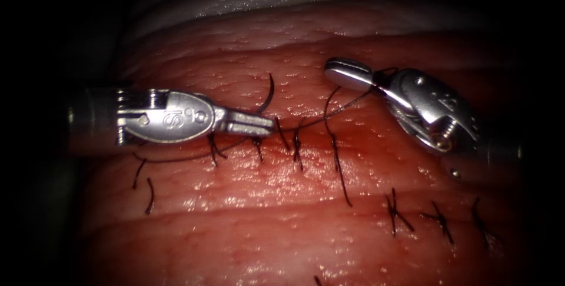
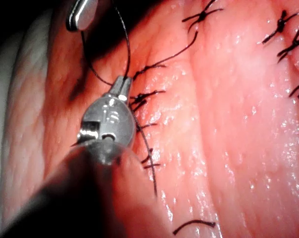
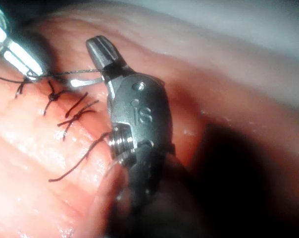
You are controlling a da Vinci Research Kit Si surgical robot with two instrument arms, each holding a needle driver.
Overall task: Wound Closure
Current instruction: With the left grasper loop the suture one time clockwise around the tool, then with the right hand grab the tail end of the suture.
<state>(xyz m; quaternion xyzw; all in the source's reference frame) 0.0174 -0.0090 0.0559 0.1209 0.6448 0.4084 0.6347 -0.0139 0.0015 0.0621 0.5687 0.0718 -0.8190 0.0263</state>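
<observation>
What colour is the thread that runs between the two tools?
Black thread, seen best in the endoscope view.

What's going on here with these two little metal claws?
Two robot tools are stitching a cut in the tissue with dark thread. The left tool has its jaws shut on the thread just over the cut. The right tool holds the same strand farther up, so it runs between them. Several knotted stitches already sit along the cut. I can't make out a needle.
</observation>
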